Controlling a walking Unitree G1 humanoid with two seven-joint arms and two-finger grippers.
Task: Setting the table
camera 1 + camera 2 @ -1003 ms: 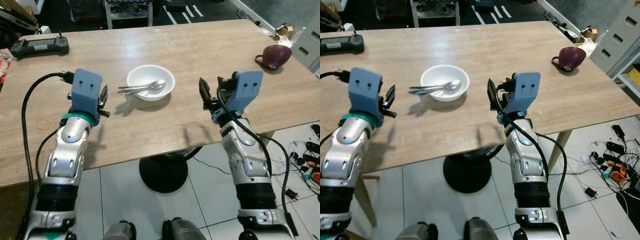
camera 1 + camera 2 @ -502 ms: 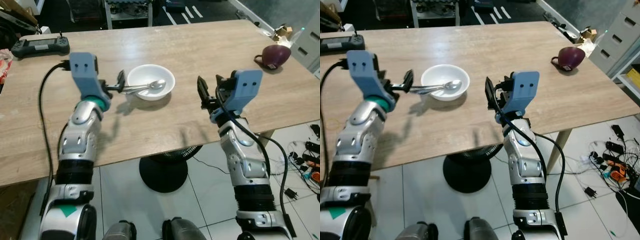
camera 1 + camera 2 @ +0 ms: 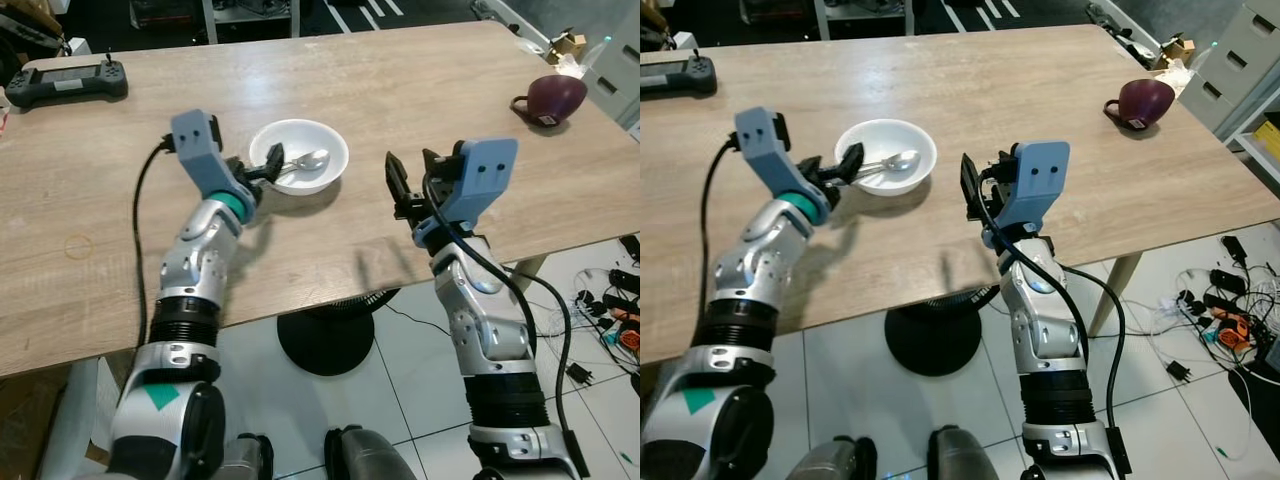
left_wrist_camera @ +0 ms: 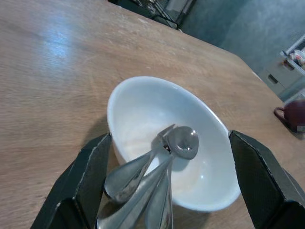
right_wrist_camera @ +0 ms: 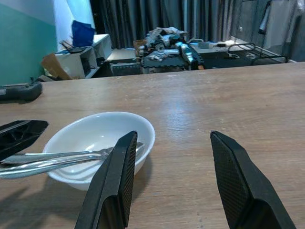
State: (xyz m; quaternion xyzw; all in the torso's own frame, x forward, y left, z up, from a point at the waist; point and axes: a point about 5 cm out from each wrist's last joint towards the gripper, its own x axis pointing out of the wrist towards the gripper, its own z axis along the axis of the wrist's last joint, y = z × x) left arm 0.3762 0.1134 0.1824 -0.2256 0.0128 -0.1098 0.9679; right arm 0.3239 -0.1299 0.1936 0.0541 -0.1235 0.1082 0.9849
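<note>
The wooden surface [image 3: 420, 110] before me stands on wooden legs over white floor tiles [image 3: 400, 400]. Loose cables [image 3: 605, 320] lie at my right. Dark curtains [image 5: 157, 21] and cluttered shelving [image 5: 86, 59] stand beyond

White bowl [image 3: 300, 155], silver spoons [image 4: 157, 176], pale woodgrain table [image 3: 400, 90]
</note>
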